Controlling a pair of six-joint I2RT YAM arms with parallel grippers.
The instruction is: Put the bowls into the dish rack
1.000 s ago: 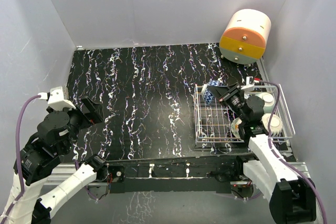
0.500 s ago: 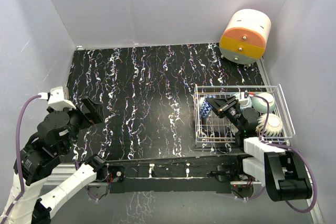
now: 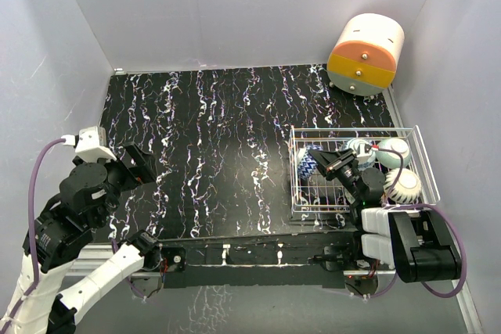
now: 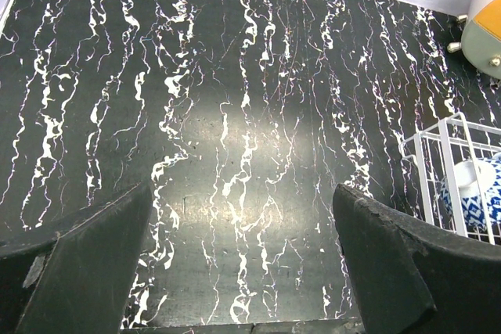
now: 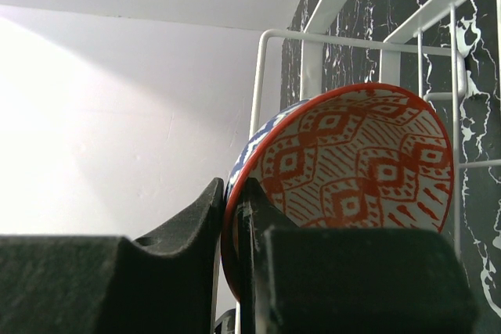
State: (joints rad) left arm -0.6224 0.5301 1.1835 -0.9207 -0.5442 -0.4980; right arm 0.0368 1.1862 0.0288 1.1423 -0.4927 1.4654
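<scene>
Black marbled table (image 3: 219, 131), white dish rack (image 3: 313, 210), patterned bowls (image 3: 394, 151) inside

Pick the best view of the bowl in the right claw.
Right wrist: the bowl fills the frame, rim pinched by the right claw. Top view shows only its blue outside; left wrist, a blue patch.

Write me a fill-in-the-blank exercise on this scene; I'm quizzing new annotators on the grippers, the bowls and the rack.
1. The right gripper is shut on the rim of a bowl whose inside pattern is ___.
2. The left gripper is ___ and holds nothing.
3. The dish rack is made of ___ wire.
4. The round drawer unit stands at the table's far ___ corner.

Missing words: red; open; white; right.
</scene>
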